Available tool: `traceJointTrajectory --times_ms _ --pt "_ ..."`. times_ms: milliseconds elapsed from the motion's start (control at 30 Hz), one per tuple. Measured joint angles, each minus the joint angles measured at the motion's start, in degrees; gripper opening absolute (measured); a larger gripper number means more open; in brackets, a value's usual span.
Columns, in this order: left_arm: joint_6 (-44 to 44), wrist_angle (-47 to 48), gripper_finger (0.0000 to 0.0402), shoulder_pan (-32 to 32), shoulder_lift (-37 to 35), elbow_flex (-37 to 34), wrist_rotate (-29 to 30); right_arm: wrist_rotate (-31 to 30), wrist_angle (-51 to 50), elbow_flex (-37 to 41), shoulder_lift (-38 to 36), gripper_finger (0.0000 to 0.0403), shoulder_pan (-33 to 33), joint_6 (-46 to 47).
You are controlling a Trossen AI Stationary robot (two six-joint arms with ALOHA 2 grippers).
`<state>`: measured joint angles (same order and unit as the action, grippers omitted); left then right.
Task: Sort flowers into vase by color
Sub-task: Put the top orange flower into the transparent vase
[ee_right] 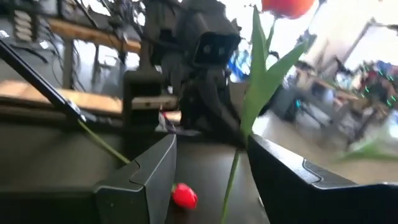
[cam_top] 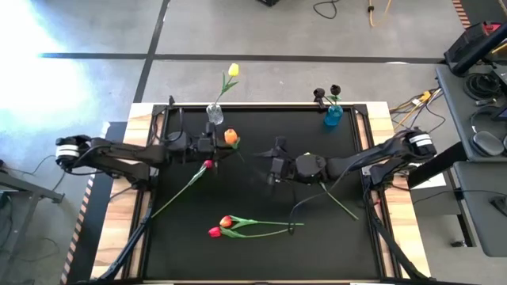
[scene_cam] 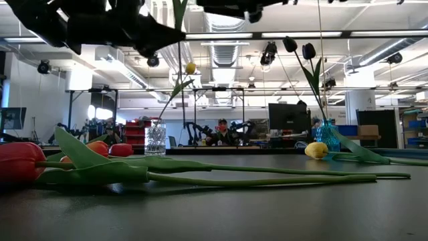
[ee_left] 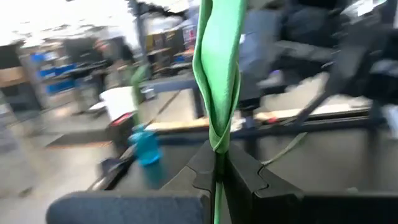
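We note the left pincer (cam_top: 215,142) clamped on the orange tulip (cam_top: 230,137), head at its 3 o'clock. Right pincer (cam_top: 273,166) gapes wide, empty, above the counter (cam_top: 317,237).

The floor (cam_top: 261,36) is grey concrete with dark tape lines. Long ceiling lights (scene_cam: 301,35) shine over desks with monitors (scene_cam: 287,117).

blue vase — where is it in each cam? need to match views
High: blue vase at the table's far edge, right of centre, holding two dark tulips.
Low: right of centre in the background, dark tulips rising from it.
Left wrist: blurred blue shape left of centre.
Right wrist: cannot pick it out.
Shared landmark: the clear vase with the yellow tulip, seen in the high and low views.
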<state>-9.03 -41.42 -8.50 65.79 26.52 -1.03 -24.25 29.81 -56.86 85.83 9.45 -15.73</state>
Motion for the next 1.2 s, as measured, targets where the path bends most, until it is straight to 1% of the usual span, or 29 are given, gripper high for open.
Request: traceJointTrajectory --times_ms 100,167,200,300,367,400,433,500,567,667,733,967,1200 --pt "-1.26 4.51 0.0001 -2.36 -3.04 0.00 2.28 -4.71 -6.74 0.00 -1.67 0.0170 0.65 1.56" --pt "-1.79 7.23 0.0001 -4.23 -5.47 -0.02 2.68 -7.39 -9.58 0.34 -1.84 0.0145 0.97 1.55" --pt "-1.96 7.90 0.0001 -5.23 -6.75 -0.02 2.68 -7.69 -10.31 0.84 -1.78 0.0129 0.97 1.53" --pt "-2.26 10.27 0.0001 -8.41 -10.63 -0.02 2.70 -7.23 -10.31 3.05 -1.40 0.0075 0.95 1.59" --pt "-2.37 11.89 0.0001 -10.40 -13.18 -0.02 2.72 -5.44 -9.98 4.77 -1.34 0.0037 0.91 1.71" --pt "-2.49 12.24 0.0001 -11.38 -14.16 -0.02 2.71 -3.94 -8.58 5.67 -1.31 0.0023 0.83 1.73" --pt "-2.50 12.46 0.0001 -12.19 -15.01 -0.02 2.70 -2.62 -6.64 6.45 -1.29 0.0018 0.79 1.51" --pt "-2.83 13.59 0.0001 -13.61 -16.29 -0.02 2.71 -0.96 -3.67 7.51 -1.67 0.0014 0.79 0.50" --pt "-4.41 13.85 0.0001 -14.55 -17.20 -0.02 3.60 -0.79 -3.46 7.87 -2.46 0.0013 0.82 -0.11" --pt "-7.76 13.86 0.0001 -15.97 -17.97 -0.02 7.95 -0.83 -3.44 8.02 -3.09 0.0012 0.79 0.02" --pt "-8.60 13.86 0.0001 -17.50 -18.11 -0.02 9.33 -0.82 -3.55 8.03 -3.13 0.0012 0.79 0.03" --pt "-8.49 11.34 0.0001 -23.95 -17.17 -0.02 9.40 -0.81 -3.55 8.07 -3.17 0.0012 0.82 0.23" --pt "-7.98 6.15 0.0001 -29.67 -13.55 -0.02 5.77 -0.82 -3.52 8.07 -3.17 0.0012 0.82 0.31"
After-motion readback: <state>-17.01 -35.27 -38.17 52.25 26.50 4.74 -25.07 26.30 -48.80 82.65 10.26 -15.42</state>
